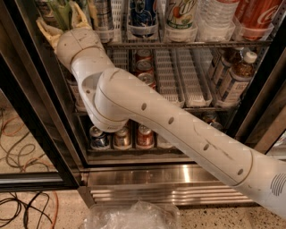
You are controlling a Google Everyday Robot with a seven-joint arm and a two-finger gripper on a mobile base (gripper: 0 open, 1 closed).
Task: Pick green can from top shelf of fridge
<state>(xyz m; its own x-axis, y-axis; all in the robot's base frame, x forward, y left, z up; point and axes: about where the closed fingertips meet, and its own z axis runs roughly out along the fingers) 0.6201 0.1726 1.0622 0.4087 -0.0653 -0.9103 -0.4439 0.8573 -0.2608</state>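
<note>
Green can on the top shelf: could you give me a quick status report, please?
Gripper up at the left end of the top shelf, right at the green can. Green can in the end lane, not yet out. Silver can close alongside.

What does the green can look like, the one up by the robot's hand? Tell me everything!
The green can is green with pale streaks and looks like metal. Only its lower part shows; the top is cut off. It seems to stand upright at the left end of the top shelf. The gripper is open around it, one tan finger each side.
</note>
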